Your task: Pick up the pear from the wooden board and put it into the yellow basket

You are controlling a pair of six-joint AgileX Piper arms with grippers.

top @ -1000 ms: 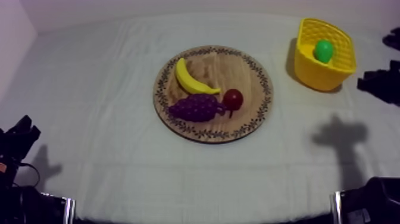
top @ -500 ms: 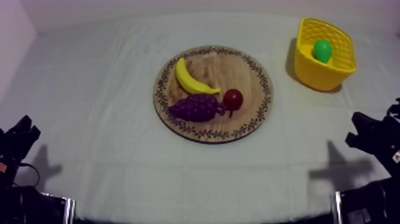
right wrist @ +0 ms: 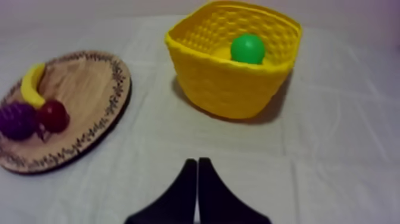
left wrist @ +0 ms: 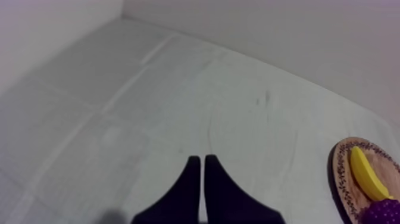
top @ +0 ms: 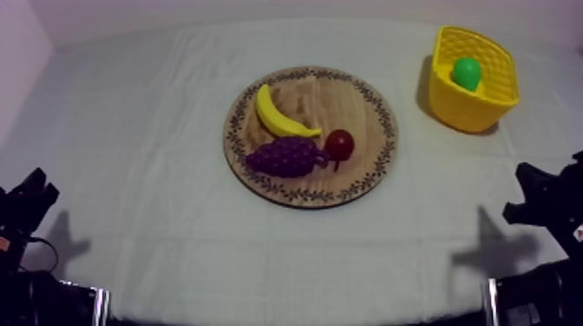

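At the near left corner of the tabletop (top: 130,130) the left gripper (top: 28,201) sits low over the cloth, and its shadow (top: 68,241) falls just to its right. The top view gives no clear look at its fingers. The left wrist view does: the two black fingers (left wrist: 191,179) lie pressed together as a narrow wedge, clenched on nothing, with bare cloth ahead of them and the board's patterned rim (left wrist: 336,173) off to one side, well apart. The round wooden board (top: 364,108) lies at the middle of the tabletop. On it the banana (top: 276,114) lies toward its left and far part, the bunch of grapes (top: 286,157) sits just below the banana on the near side, and the small red fruit (top: 339,144) sits against the right end of the grapes. The yellow basket (top: 473,111) stands near the far right corner, well apart from the board. The pear (top: 467,73), green, lies inside it, off the board. The right wrist view looks at the basket from the side and shows its honeycomb wall (right wrist: 229,83), with the pear (right wrist: 247,49) resting just inside the near rim. At the right edge of the tabletop, toward the near side, the right gripper (top: 545,201) hangs above the cloth with its shadow (top: 490,247) to its left. Its wrist view shows the fingers (right wrist: 205,179) closed together on nothing, pointing at the cloth between board and basket.
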